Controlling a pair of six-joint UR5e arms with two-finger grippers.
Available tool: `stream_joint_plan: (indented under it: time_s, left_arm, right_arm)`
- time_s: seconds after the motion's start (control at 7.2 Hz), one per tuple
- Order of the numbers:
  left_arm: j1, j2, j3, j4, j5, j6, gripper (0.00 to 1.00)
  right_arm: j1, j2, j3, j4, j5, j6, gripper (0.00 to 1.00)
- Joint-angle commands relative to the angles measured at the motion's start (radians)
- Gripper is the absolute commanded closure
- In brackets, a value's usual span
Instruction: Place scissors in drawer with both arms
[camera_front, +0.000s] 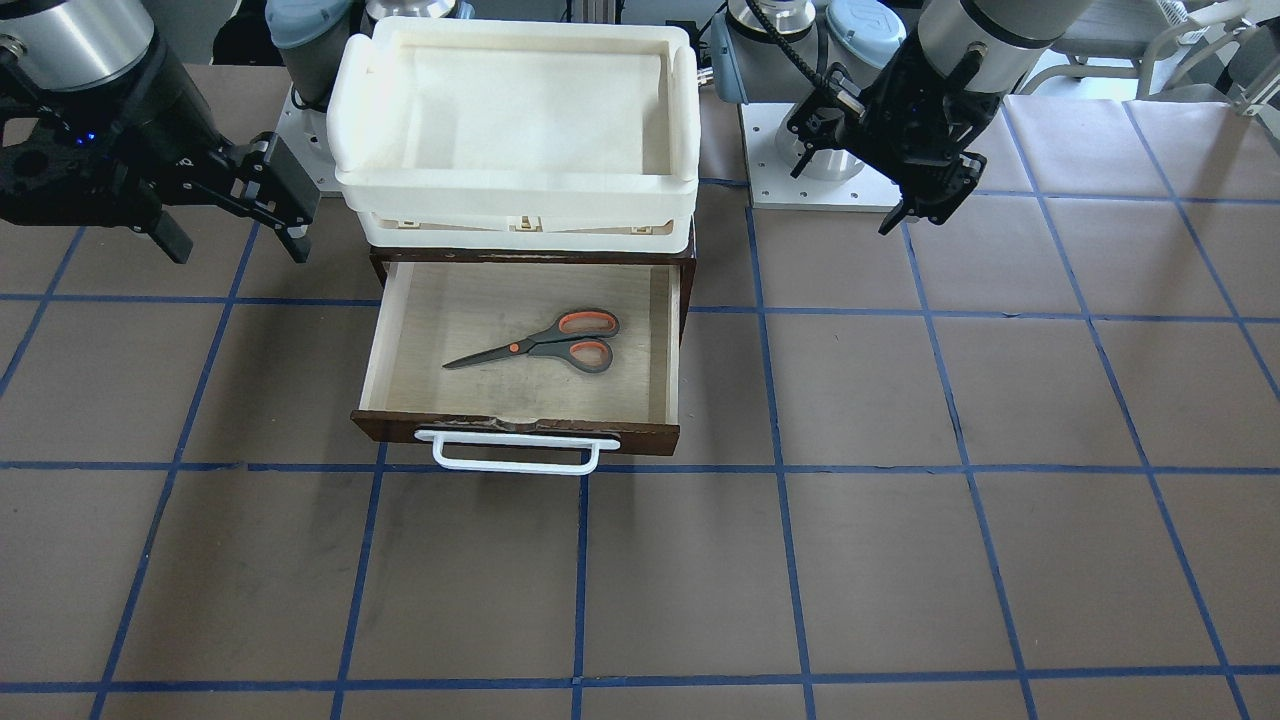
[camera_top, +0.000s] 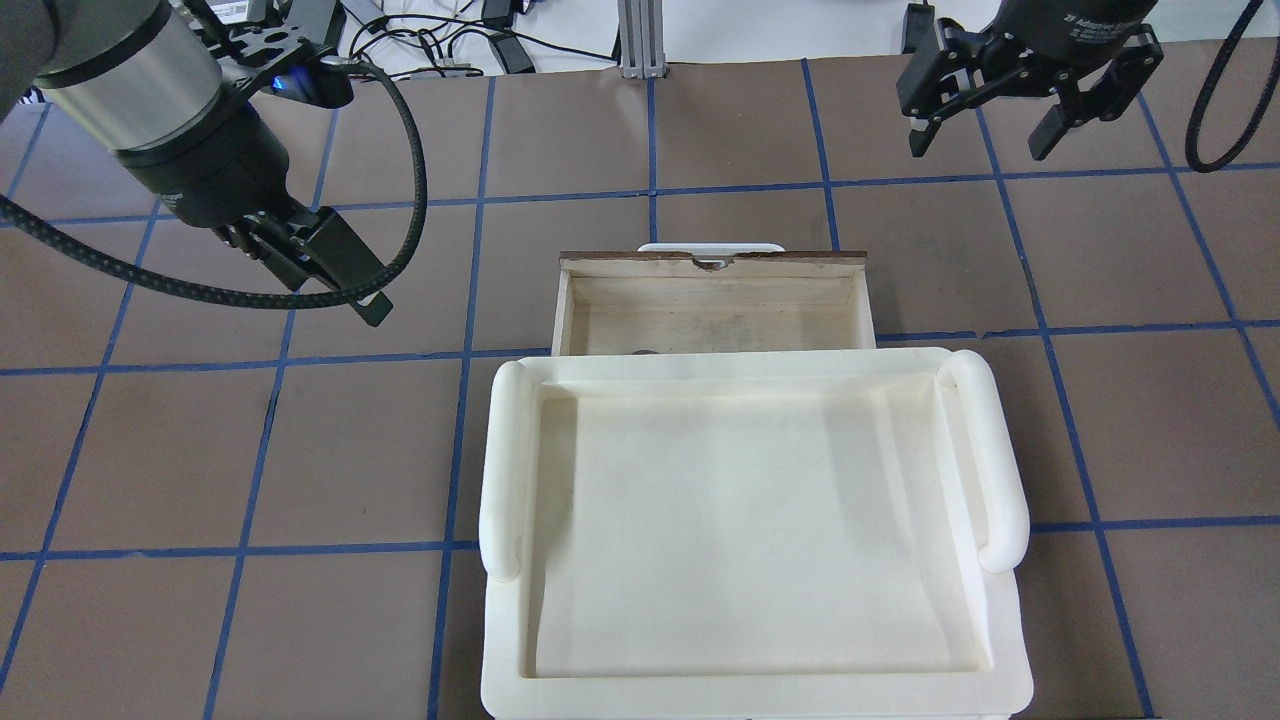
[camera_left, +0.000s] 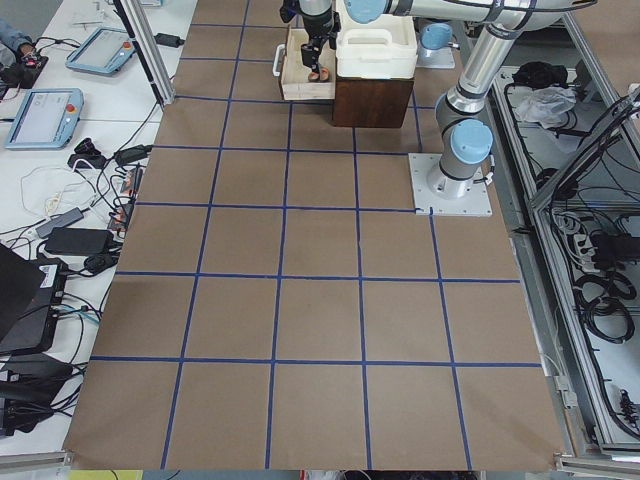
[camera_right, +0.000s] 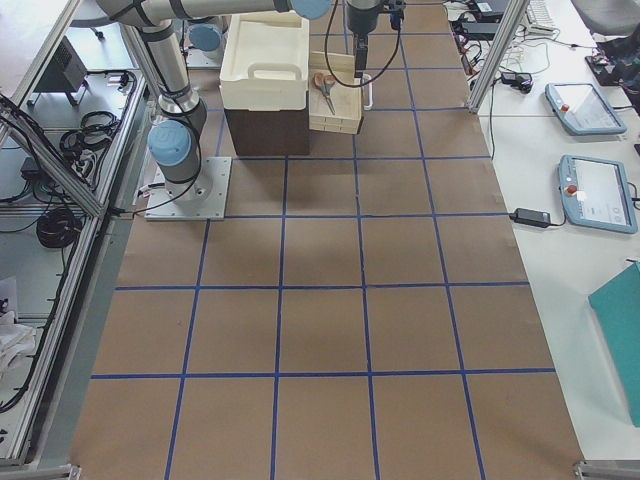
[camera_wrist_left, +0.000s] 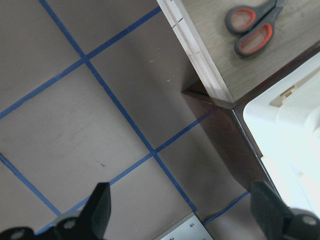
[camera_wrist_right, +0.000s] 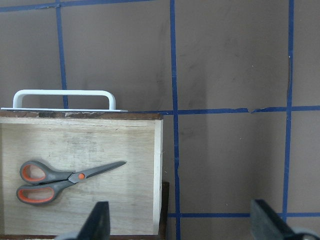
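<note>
The scissors (camera_front: 545, 345) lie flat inside the open drawer (camera_front: 515, 428), blades pointing toward the robot's right. They also show in the left wrist view (camera_wrist_left: 250, 30) and the right wrist view (camera_wrist_right: 65, 177). The drawer's white handle (camera_front: 515, 462) faces away from the robot. My left gripper (camera_front: 915, 220) hangs open and empty above the table beside the cabinet, in the overhead view (camera_top: 355, 295) left of the drawer (camera_top: 710, 262). My right gripper (camera_front: 240, 250) is open and empty, raised off the drawer's other side (camera_top: 978, 150). In the overhead view the tray hides the scissors.
A cream-white plastic tray (camera_front: 515, 195) sits on top of the dark brown cabinet (camera_wrist_left: 225, 135) that the drawer slides out of. The left arm's base plate (camera_front: 810, 190) is bolted down beside the cabinet. Brown table paper with blue tape lines surrounds the drawer.
</note>
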Motion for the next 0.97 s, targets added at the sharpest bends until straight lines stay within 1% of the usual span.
stream_joint_plan:
  time_s: [0.0,0.14,0.28,0.56,0.69,0.83]
  left_arm:
    - [0.046,-0.019,-0.008,0.055,0.062,-0.197,0.0]
    - [0.042,-0.017,-0.023,0.058,0.063,-0.304,0.0]
    - [0.041,-0.011,-0.031,0.062,0.063,-0.329,0.0]
    - [0.037,-0.006,-0.033,0.075,0.063,-0.333,0.0]
    - [0.025,-0.009,-0.04,0.074,0.063,-0.369,0.0]
    - [-0.001,-0.012,-0.047,0.103,0.082,-0.383,0.0]
  right_arm:
    - [0.02,-0.002,-0.001,0.017,-0.024,0.016,0.0]
    - [0.032,-0.002,-0.001,0.014,-0.05,0.019,0.0]
    - [0.034,-0.002,-0.001,0.016,-0.047,0.022,0.0]
    - [0.035,0.0,-0.001,0.021,-0.048,0.087,0.0]
    - [0.035,0.0,0.0,0.021,-0.042,0.085,0.0]
    - [0.035,0.0,0.0,0.019,-0.045,0.084,0.0]
